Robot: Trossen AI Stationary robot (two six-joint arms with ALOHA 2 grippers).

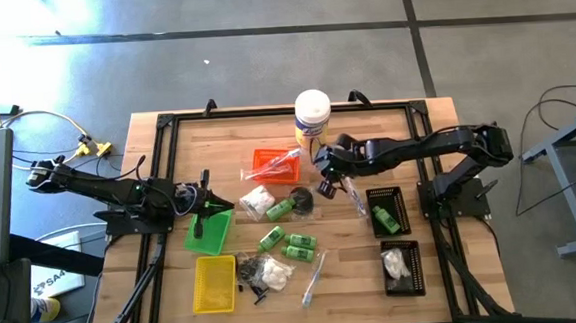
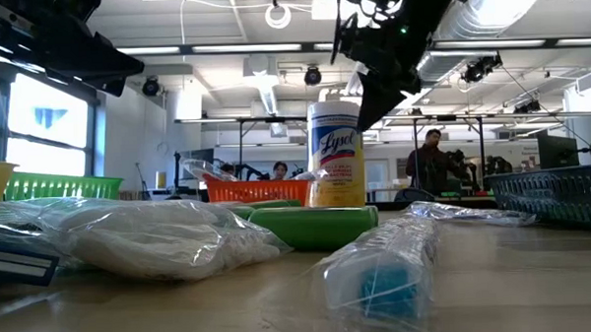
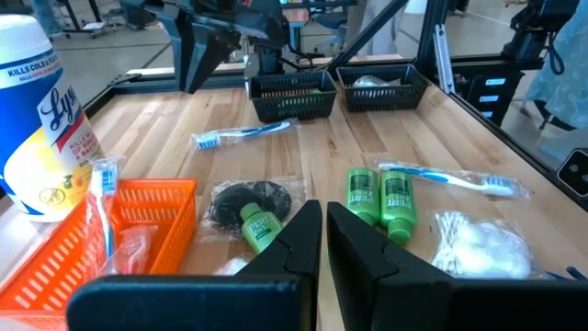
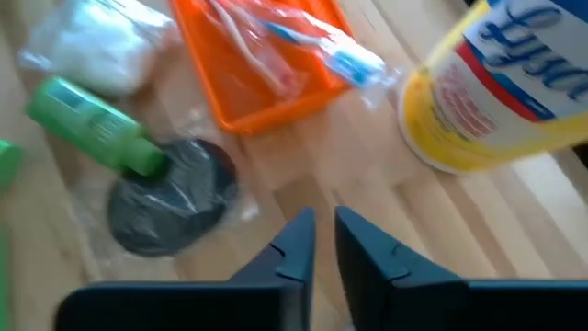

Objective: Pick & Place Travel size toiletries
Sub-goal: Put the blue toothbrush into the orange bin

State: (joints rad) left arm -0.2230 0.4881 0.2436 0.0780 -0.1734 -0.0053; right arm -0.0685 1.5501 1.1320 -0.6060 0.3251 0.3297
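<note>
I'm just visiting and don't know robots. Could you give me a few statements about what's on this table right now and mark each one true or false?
1. The orange tray holds a wrapped toothbrush. True.
2. The yellow tray is full of green bottles. False: nothing shows in it; green bottles lie loose on the table, such as the pair seen from the left wrist.
3. The right gripper carries a green bottle. False: nothing sits between its fingers; it hangs over bare wood near the white canister.
4. One of the black trays contains a green item. True.
5. The left gripper is above the orange tray. False: in the high view it sits over the green tray.
</note>
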